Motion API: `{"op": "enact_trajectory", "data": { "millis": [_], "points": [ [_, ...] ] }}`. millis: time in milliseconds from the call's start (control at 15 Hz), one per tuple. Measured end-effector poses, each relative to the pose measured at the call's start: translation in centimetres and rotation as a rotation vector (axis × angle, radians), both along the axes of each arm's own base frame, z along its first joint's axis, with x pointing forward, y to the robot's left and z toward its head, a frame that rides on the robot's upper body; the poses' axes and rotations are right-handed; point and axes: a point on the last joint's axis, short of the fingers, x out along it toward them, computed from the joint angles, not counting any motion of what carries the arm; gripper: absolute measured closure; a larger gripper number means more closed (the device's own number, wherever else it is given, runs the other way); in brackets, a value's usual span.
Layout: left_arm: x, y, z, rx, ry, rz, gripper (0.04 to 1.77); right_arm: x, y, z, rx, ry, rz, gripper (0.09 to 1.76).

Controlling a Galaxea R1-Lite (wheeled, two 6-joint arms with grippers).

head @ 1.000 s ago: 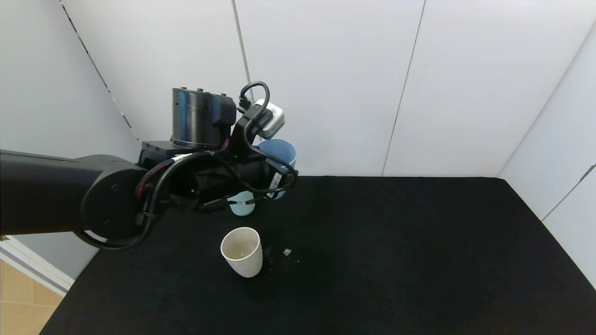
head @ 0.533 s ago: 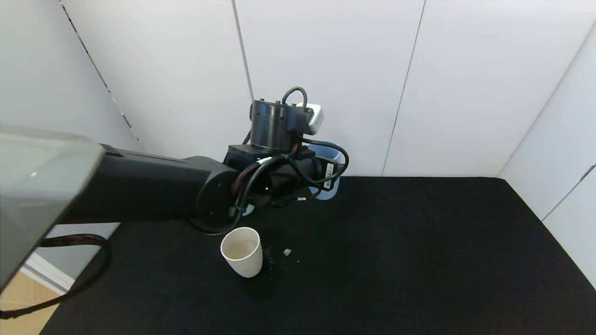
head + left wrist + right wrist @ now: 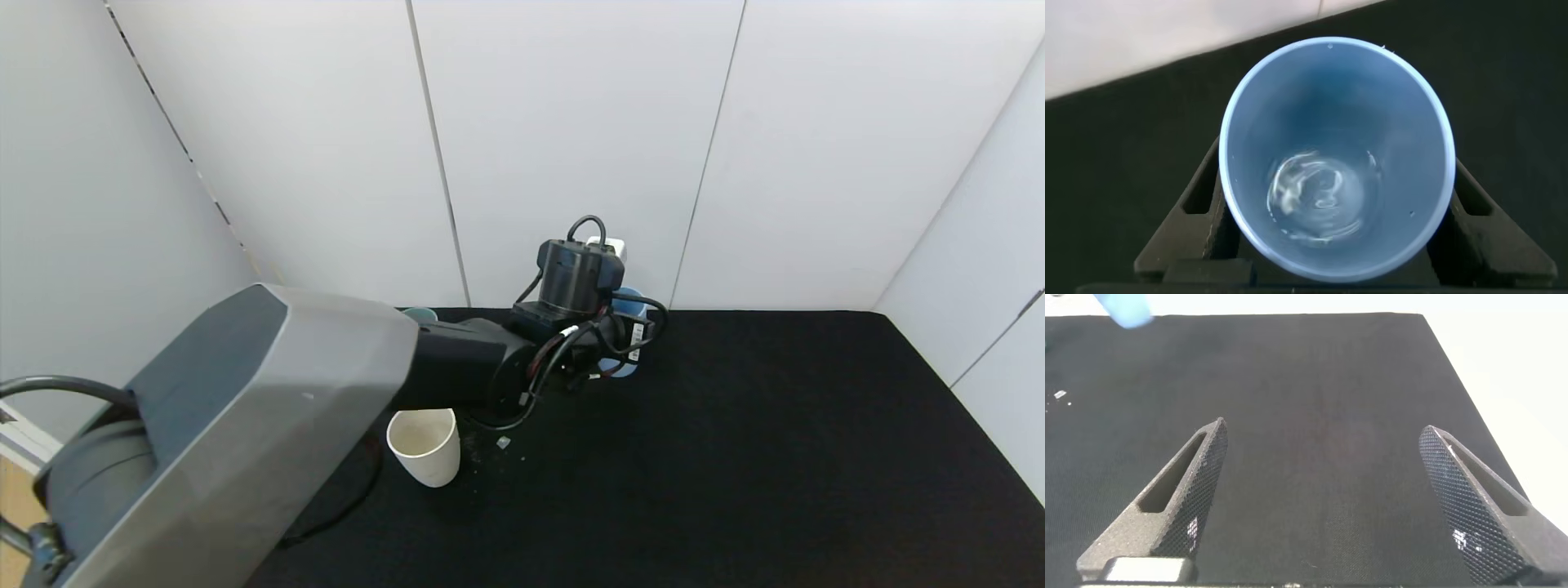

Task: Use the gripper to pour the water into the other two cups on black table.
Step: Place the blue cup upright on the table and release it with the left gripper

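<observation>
left gripper [image 3: 1331, 245] – jaws clamp upright blue cup [image 3: 1335, 155], little water [image 3: 1319, 196] | white cup [image 3: 423, 445] nearer robot – right gripper [image 3: 1331, 498] wide, empty

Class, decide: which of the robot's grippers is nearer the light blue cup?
Left. The left gripper is clamped around the light blue cup; the right gripper hovers open over bare black table, well apart from it.
</observation>
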Motion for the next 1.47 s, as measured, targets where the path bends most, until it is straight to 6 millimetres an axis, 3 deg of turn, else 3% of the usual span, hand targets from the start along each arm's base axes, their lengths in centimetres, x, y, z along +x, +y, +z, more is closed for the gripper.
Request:
{"op": "enact_trajectory", "data": {
  "millis": [333, 667, 1467],
  "points": [
    [1.8, -2.7, -2.7, 0.024, -0.007, 0.116, 0.56, 0.0, 0.0, 0.0, 0.0, 0.0, 0.0, 0.14],
    [2.4, -3.4, -5.6, 0.063, 0.022, 0.12, 0.56, 0.0, 0.0, 0.0, 0.0, 0.0, 0.0, 0.14],
    [2.5, -3.6, -6.6, 0.077, 0.034, 0.115, 0.56, 0.0, 0.0, 0.0, 0.0, 0.0, 0.0, 0.14]
  ]
}}
